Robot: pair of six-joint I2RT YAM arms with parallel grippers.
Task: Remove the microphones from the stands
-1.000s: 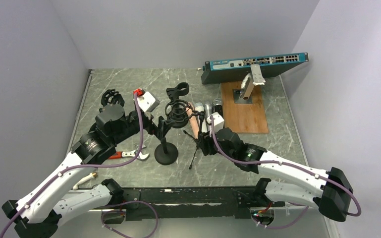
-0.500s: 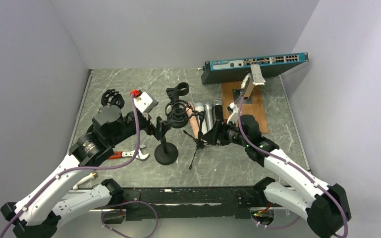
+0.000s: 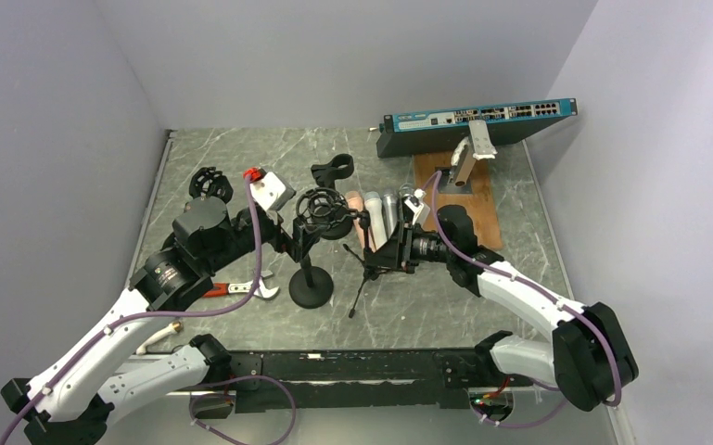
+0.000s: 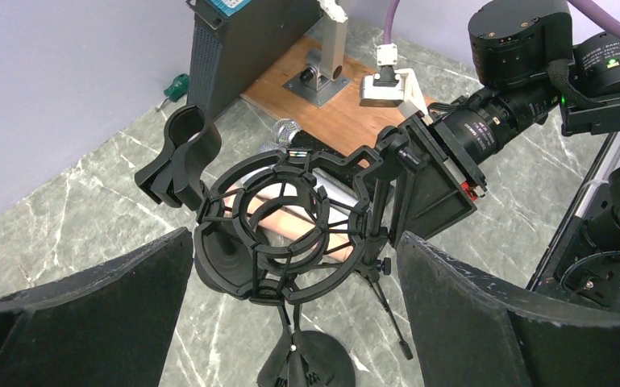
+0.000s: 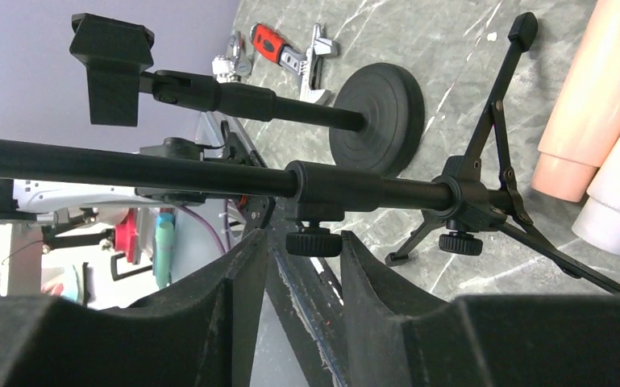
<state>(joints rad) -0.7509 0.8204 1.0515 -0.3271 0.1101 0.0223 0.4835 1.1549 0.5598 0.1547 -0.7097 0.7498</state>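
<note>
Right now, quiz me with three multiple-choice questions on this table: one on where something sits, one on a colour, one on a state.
1. Where on the table is the network box? A far side B near side C middle
2. What colour is the wrench handle? A blue B red C green
3. The left pincer is: A wide open B shut tight C hidden
Answers: A, it lies along the back edge; B, red shows on the handle; A, its fingers stand far apart either side of the ring mount.
</note>
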